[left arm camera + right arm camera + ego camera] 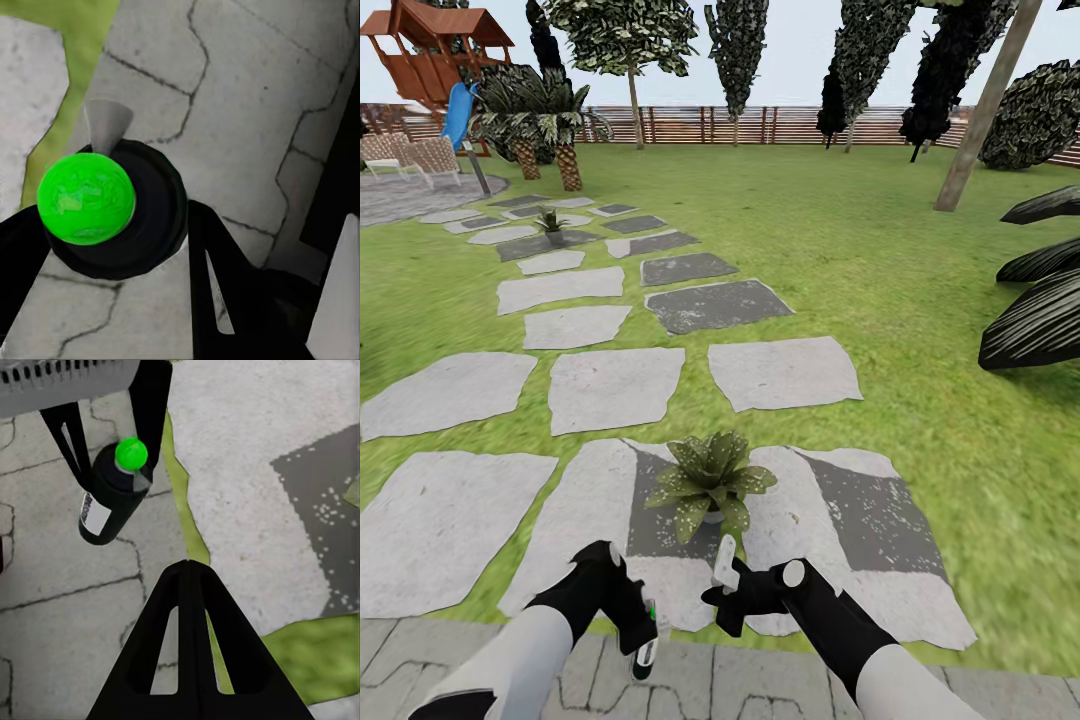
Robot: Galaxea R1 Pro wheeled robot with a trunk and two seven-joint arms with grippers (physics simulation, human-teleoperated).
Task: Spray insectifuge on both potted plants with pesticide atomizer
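The pesticide atomizer (112, 499) sits low in the frame of the head view, just left of centre, clamped in the left gripper (643, 640) over the paved edge below the stepping stones; the right wrist view shows it best, in its upper left, a dark bottle with a white label and a bright green cap, black fingers (150, 412) pressed against its sides. In the left wrist view the green cap (86, 198) faces the camera with the pale grey nozzle (107, 124) beside it, so the bottle appears held by its body with the spray end left free, which suits aiming it at a plant. The near potted plant (710, 482) stands just above the two grippers in the head view, on a stepping stone (815, 515), close enough that it is probably the first target. The right gripper (727, 578) hangs to the right of the atomizer holding nothing, its fingers apart, perhaps ready to steady the bottle. The second potted plant (551, 224) sits far up the stone path in the upper left of the head view, so it likely needs a drive forward.
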